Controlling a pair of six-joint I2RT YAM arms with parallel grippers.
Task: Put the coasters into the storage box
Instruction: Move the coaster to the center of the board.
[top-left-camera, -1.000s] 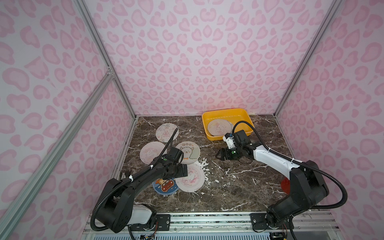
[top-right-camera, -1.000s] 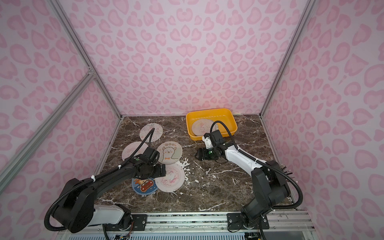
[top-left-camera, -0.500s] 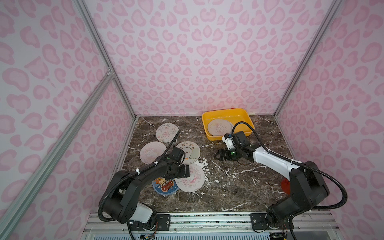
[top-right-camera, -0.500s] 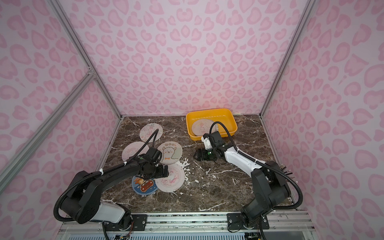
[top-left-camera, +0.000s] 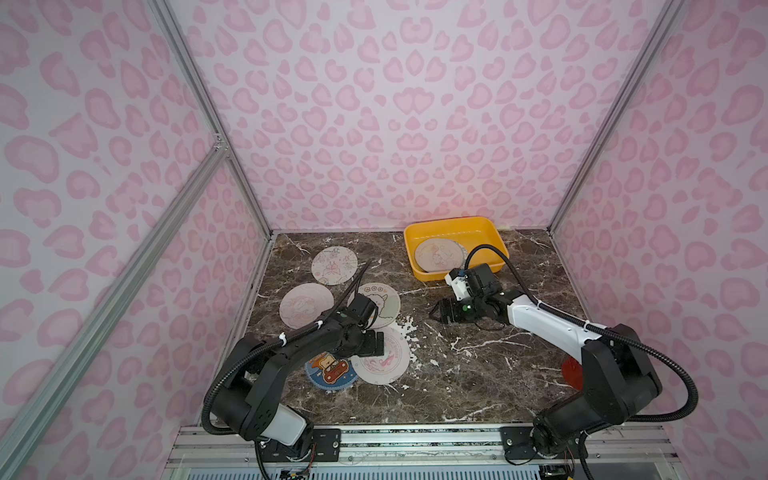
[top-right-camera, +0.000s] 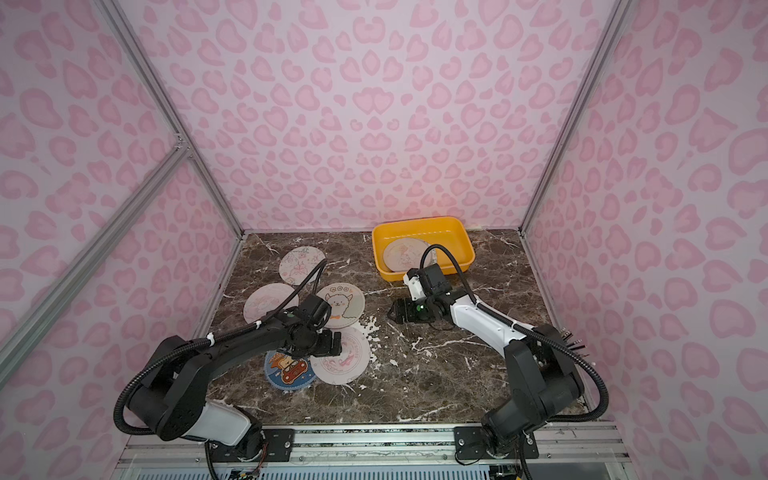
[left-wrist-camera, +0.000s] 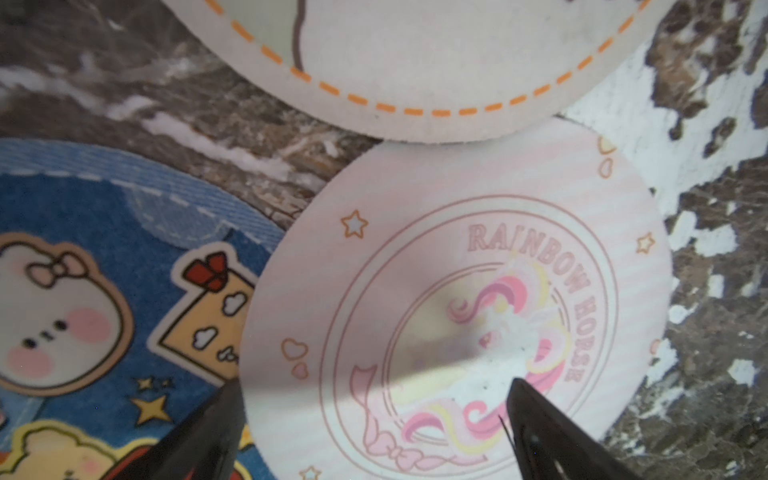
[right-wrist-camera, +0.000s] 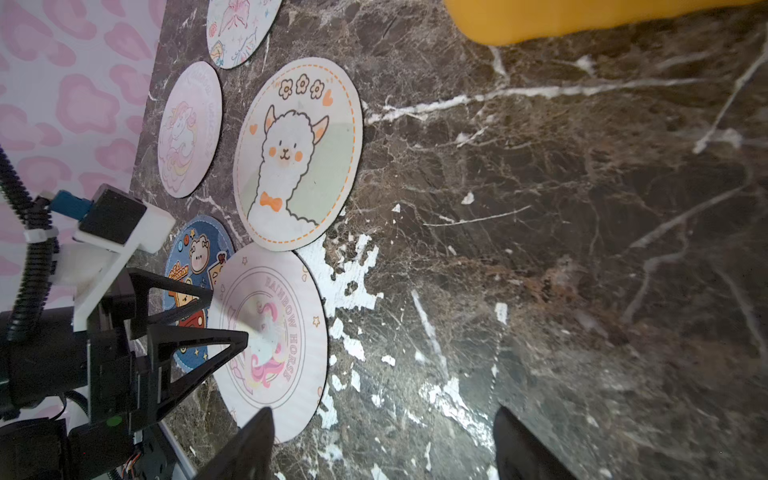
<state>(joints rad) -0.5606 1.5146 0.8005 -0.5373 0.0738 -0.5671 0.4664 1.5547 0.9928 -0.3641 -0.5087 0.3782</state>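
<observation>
Your left gripper (top-left-camera: 372, 343) hangs low over a cluster of coasters on the dark brown marble-patterned tabletop (top-left-camera: 478, 374), jaws spread wide and holding nothing. The left wrist view shows what the top views cannot. One black fingertip (left-wrist-camera: 226, 409) sits above the blue-rimmed round cartoon coaster (left-wrist-camera: 104, 291). The other is above the pale pink round coaster printed "RAINBOW HORSE" (left-wrist-camera: 457, 270), whose edge laps over the blue one. Whether either fingertip touches, you cannot tell.

The right wrist view gives that gripper from the side, along with the cream alpaca coaster with the orange dashed border (right-wrist-camera: 299, 153), which meets the pink disc's rim. It also shows the pale unicorn coaster (right-wrist-camera: 189, 129) and the butterfly-print coaster (right-wrist-camera: 237, 29) nearer the wall.

Your right gripper (top-left-camera: 435, 312) is also released and empty, over bare marble between the alpaca coaster and the shallow yellow-orange plastic storage box (top-left-camera: 449, 222).

Only the top views look into that box at the back of the table. One pale printed coaster (top-right-camera: 405, 254) lies inside on top of another, while five lie outside it.
</observation>
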